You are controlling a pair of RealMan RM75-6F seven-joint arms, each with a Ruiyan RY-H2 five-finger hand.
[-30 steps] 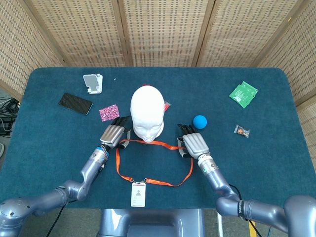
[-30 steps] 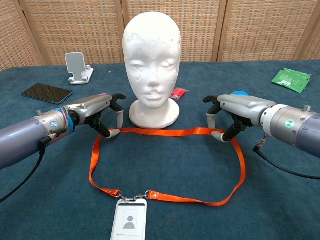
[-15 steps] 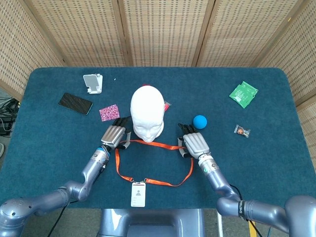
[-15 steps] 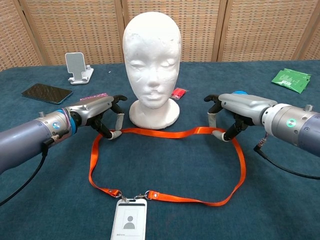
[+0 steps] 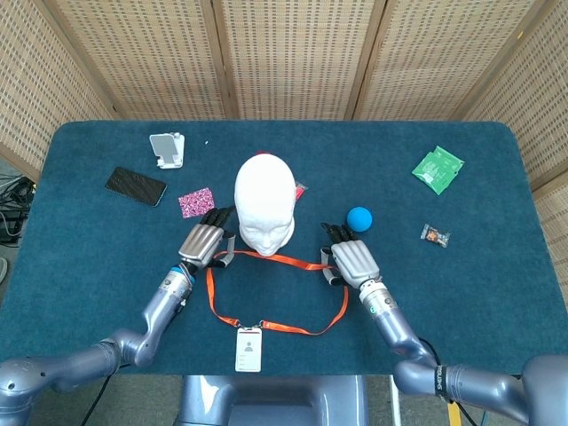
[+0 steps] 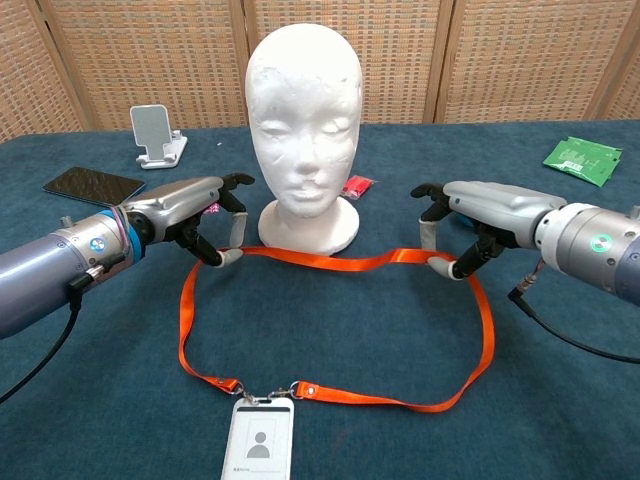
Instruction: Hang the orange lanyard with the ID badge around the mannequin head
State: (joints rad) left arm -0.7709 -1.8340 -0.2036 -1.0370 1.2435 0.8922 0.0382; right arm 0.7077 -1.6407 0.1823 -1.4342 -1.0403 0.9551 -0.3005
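We see a white foam mannequin head (image 6: 303,120) standing upright on its round base near the middle of the blue felt-covered desk (image 5: 497,266), its face turned toward the robot. The orange ribbon lanyard (image 6: 330,262) lies as an open loop on the desk in front of the head, and its far span runs just before the base. Our left robot hand (image 6: 205,215) pinches the far left corner of the loop between thumb and fingertips, while our right robot hand (image 6: 465,225) pinches the far right corner in the same manner; the strap sags slightly between the two grips. The white plastic ID badge (image 6: 258,443) lies flat at the near end of the loop, clipped to the strap and close to the desk's front edge.

Behind the left robot hand we note a pink glittery card (image 5: 196,201), a black smartphone (image 5: 136,185) and a white phone stand (image 5: 167,148). A small red packet (image 6: 357,186) lies beside the base of the head. To the right are a blue ball (image 5: 358,217), a green foil packet (image 5: 437,169) and a small wrapped sweet (image 5: 435,235).
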